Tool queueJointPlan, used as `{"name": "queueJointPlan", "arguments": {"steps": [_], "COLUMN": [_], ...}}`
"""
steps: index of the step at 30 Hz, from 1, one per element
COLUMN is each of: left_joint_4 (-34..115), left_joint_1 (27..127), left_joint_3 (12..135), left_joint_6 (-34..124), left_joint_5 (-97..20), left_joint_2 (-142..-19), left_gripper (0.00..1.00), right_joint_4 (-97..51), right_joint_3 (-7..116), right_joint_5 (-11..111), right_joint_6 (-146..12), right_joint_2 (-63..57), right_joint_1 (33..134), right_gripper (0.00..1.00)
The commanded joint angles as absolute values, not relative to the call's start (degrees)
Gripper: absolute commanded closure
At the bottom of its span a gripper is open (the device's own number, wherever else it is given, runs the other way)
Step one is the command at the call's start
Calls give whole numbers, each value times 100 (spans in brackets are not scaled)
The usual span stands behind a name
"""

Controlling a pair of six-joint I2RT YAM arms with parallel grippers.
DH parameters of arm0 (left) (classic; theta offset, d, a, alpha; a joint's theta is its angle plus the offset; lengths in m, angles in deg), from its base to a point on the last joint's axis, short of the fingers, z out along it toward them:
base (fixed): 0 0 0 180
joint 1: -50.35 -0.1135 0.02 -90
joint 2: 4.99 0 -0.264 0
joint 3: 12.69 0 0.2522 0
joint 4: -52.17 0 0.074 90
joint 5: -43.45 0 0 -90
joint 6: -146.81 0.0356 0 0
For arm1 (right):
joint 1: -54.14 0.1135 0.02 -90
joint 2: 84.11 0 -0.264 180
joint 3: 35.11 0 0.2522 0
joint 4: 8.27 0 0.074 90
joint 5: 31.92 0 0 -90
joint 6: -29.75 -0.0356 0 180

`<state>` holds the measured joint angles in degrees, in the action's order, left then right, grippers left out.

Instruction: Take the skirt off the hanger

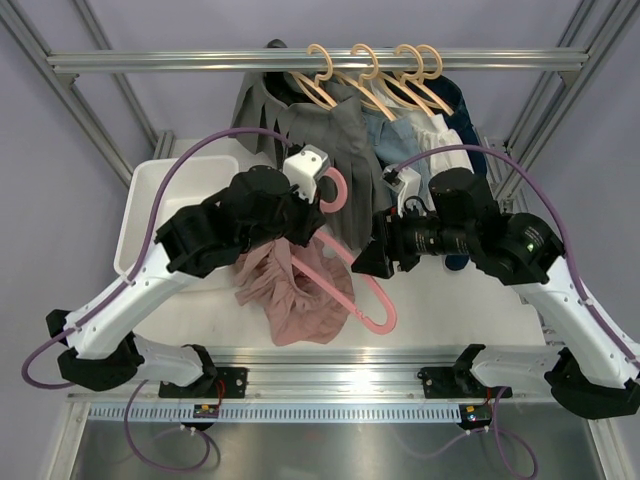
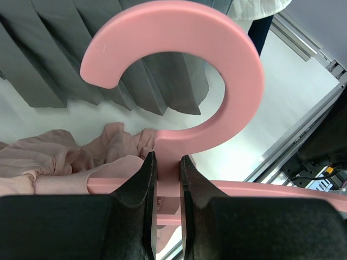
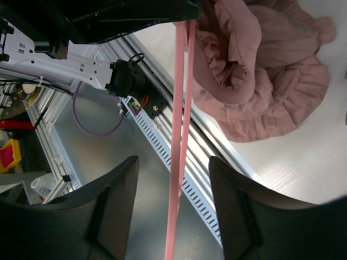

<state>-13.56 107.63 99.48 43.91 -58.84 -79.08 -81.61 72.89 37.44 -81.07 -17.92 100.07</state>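
Smooth matt plastic hanger [image 2: 241, 81], crinkled cloth skirt [image 3: 265, 81].

- No legible text, label, brand, number or sign in any view.
- Small dark circuit boards [image 1: 207, 408] on the near metal rail: markings too small to read.

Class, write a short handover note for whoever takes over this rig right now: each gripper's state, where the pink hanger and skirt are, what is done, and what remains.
Left gripper: shut on the neck of the pink hanger, just below the hook.
Right gripper: open, jaws either side of the hanger's bare arm, not gripping.
Pink skirt: hanging above the table, part of it gathered around the hanger near the left gripper.
Done: one hanger arm looks free of fabric.
Left: work the skirt off the rest of the hanger, probably after steadying the bare arm.
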Motion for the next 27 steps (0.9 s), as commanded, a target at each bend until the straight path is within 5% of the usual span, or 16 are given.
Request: {"name": "queueJointPlan", "arguments": {"steps": [1,10,13,14,15,22,23,26,27], "left_joint_4": [-1055,-1283,-1327,-1327,-1336,-1196,-1170,-1046,-1011], "left_joint_1": [10888,11064,11099,11099,11099,11108,11108,11108,11108], "left_joint_3": [10372,10943,11014,11023,11023,11023,11005,10848,10786], "left_joint_6": [4416,4407,4407,4407,4407,4442,4459,4530,4538], "left_joint_5": [-6140,-6140,-6175,-6176,-6176,-6290,-6316,-6447,-6674], "left_joint_2": [-8005,-8321,-8366,-8383,-8392,-8348,-8322,-8051,-7945], "left_gripper": [100,100,100,100,100,97,71,30,2], "right_joint_4": [-7978,-7767,-7749,-7767,-7802,-7706,-7679,-7617,-7617], "right_joint_3": [7199,6804,6830,6865,6891,6804,6795,6733,6733], "right_joint_5": [3690,3804,3831,3848,3865,4235,4226,4393,4463], "right_joint_6": [-8046,-7923,-7906,-7906,-7923,-7949,-7967,-8046,-8072], "right_joint_2": [-1775,-1706,-1688,-1670,-1661,-1907,-1934,-2030,-2031], "right_joint_1": [10160,10160,10160,10160,10160,10248,10248,10248,10248], "right_gripper": [40,40,58,89,100,100,100,100,100]}}
